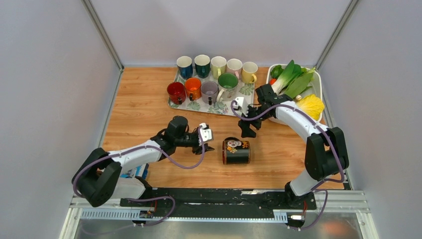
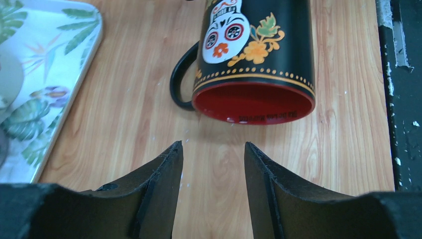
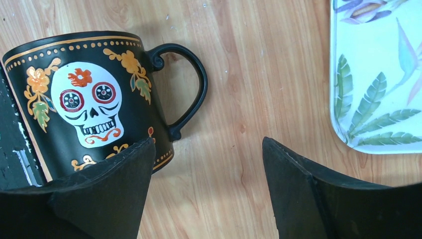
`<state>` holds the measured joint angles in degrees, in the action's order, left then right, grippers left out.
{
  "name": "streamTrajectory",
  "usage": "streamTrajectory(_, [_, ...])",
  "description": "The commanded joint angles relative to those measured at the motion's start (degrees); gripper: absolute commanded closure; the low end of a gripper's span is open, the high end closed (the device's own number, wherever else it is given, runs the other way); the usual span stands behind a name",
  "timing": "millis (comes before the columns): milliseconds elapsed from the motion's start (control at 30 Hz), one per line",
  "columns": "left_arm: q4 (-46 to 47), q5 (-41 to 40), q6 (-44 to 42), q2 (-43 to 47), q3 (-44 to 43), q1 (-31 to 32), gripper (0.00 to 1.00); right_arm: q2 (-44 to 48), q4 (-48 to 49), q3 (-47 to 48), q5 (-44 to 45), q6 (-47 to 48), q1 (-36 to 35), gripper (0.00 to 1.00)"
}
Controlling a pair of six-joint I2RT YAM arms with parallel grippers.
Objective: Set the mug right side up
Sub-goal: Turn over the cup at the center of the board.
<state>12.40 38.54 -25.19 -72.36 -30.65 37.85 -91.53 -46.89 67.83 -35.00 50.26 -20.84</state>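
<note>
The black mug (image 1: 236,151) with a white skull and orange flowers lies on its side on the wooden table. Its red-lined mouth (image 2: 254,102) faces my left gripper (image 2: 213,149), and its handle (image 2: 180,79) points toward the far side. The left gripper (image 1: 209,142) is open, a short way left of the mouth, with only bare table between its fingers. My right gripper (image 1: 247,130) hovers open just beyond the mug, above the handle side. In the right wrist view the mug (image 3: 89,99) sits left of the open right gripper (image 3: 207,144), partly behind the left finger.
A leaf-patterned tray (image 1: 247,90) with several coloured mugs stands at the back centre; its edge shows in both wrist views (image 2: 45,59) (image 3: 378,74). A white bin (image 1: 318,82) of vegetables is at the back right. The black base rail (image 1: 224,196) runs along the near edge.
</note>
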Motion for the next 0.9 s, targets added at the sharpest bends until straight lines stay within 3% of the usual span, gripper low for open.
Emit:
streamTrajectory(0, [10.4, 0.9, -3.0, -6.7, -3.8, 3.0, 0.43, 1.1, 2.3, -1.1, -4.2, -2.9, 0.5, 0.18])
streamTrajectory(100, [13.5, -4.0, -2.9, -10.8, -6.3, 5.4, 0.44, 2.6, 2.6, -2.4, -4.9, -4.1, 0.5, 0.18])
streamTrajectory(200, [10.4, -9.4, 0.9, -13.3, -10.3, 5.6, 0.45, 5.0, 2.9, -4.2, -4.7, -5.2, 0.6, 0.17])
streamTrajectory(433, [-5.2, -10.9, 6.6, -2.2, -7.7, 2.5, 0.45, 8.7, 5.4, -8.8, -4.4, -6.9, 0.7, 0.16])
streamTrajectory(600, [-14.6, 0.5, 15.8, 0.3, -12.0, -0.9, 0.43, 7.6, 7.6, -9.0, -3.9, -11.2, 0.9, 0.15])
streamTrajectory(700, [-8.4, 9.6, 28.4, 0.1, -9.3, -5.1, 0.35, 6.4, 8.3, -9.1, -5.9, -13.7, 0.9, 0.15])
streamTrajectory(867, [-10.2, 23.9, 31.4, -6.1, -10.0, -6.4, 0.33, 5.5, 9.7, -8.2, -6.2, -15.8, 0.8, 0.15])
